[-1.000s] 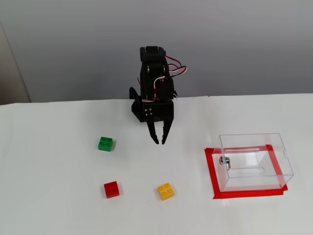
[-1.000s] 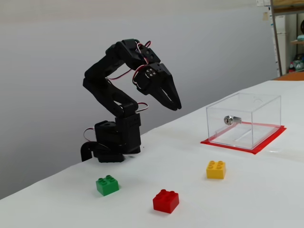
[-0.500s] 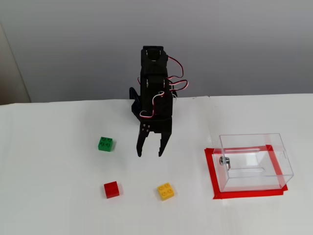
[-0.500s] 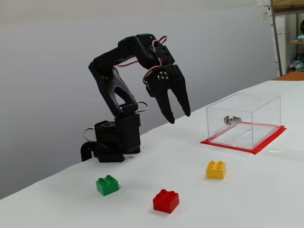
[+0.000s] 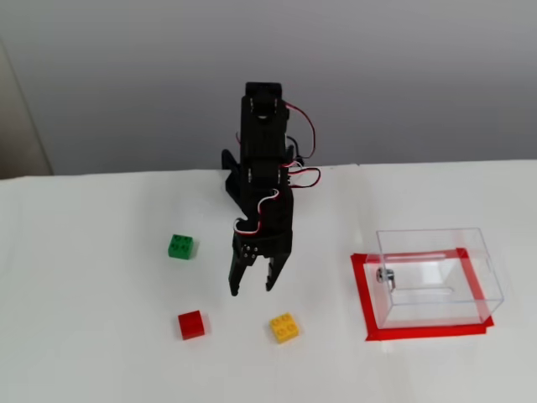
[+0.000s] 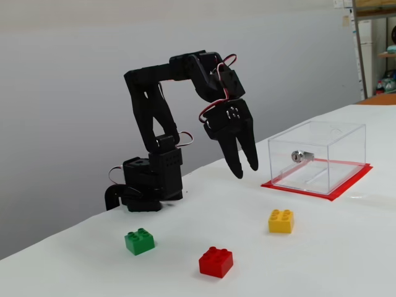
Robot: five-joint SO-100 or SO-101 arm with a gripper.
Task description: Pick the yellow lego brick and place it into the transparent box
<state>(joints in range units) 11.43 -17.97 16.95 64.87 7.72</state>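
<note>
**Open gripper hanging short of the yellow brick**

The black two-finger gripper [image 5: 252, 290] is hanging above the white table [image 5: 92, 353] with its fingers pointing down and parted by a modest gap, and it is gripping nothing. In the other fixed view the gripper [image 6: 245, 170] is showing clear air beneath its tips.

The small square yellow-orange plastic brick with four round studs [image 5: 284, 327] is lying on the table just in front of the fingertips and slightly to the right in that view, and apart from them. The clear plastic rectangular box with thin see-through walls [image 5: 436, 277] is sitting well to the right on a red tape outline [image 5: 361, 294], with nothing inside it.

The brick is sitting slightly turned relative to the fingers, so a descent without lining up could be landing one finger on the studs or nudging the brick aside. The gap looks only a little wider than the brick, which is leaving small margin. The square red plastic brick [image 5: 191, 324] is lying near on the left; the green one [image 5: 180, 247] is farther off.
</note>
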